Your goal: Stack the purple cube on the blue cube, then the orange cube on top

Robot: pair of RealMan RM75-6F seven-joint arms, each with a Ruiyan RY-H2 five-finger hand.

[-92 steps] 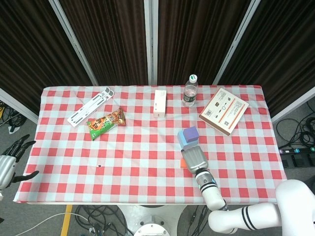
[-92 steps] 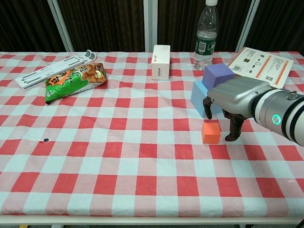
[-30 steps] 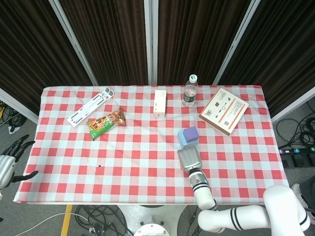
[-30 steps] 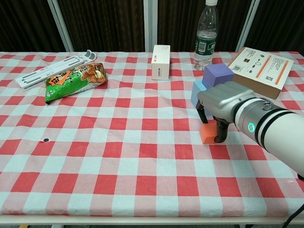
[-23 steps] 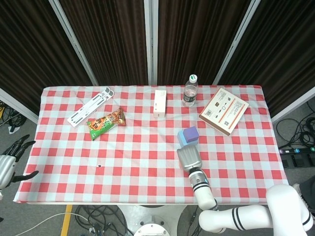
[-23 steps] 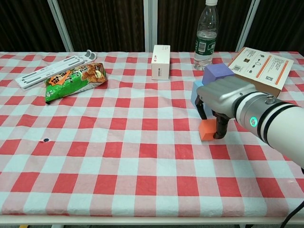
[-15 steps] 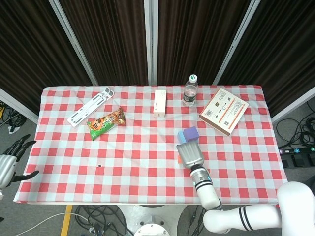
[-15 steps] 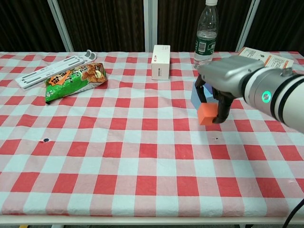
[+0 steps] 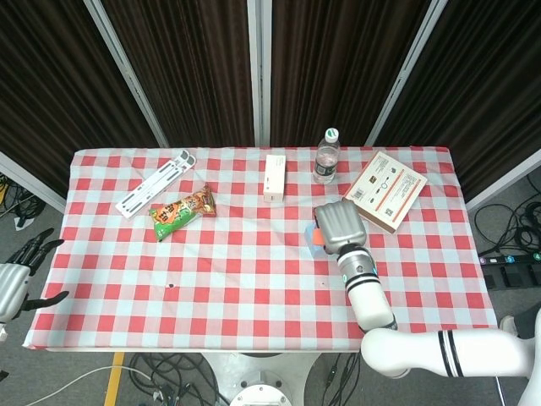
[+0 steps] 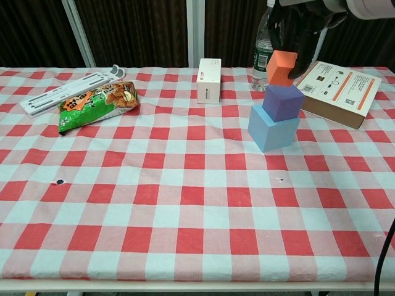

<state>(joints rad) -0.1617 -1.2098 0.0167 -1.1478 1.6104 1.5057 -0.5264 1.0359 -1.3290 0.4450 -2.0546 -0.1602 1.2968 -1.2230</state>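
In the chest view the purple cube sits on the blue cube at the table's right middle. The orange cube hangs just above the purple one, apart from it, gripped from above by my right hand, whose upper part runs off the frame. In the head view the right hand covers the stack, so only a sliver of the blue cube shows beside it. My left hand hangs off the table's left edge, fingers spread, holding nothing.
A water bottle stands right behind the stack and a brown book lies to its right. A white box, a snack bag and a white rack lie further left on the checked cloth.
My right hand closed on the orange cube on the cloth, lifted it, and carried it up and back to just above the purple cube. The left hand stayed still.
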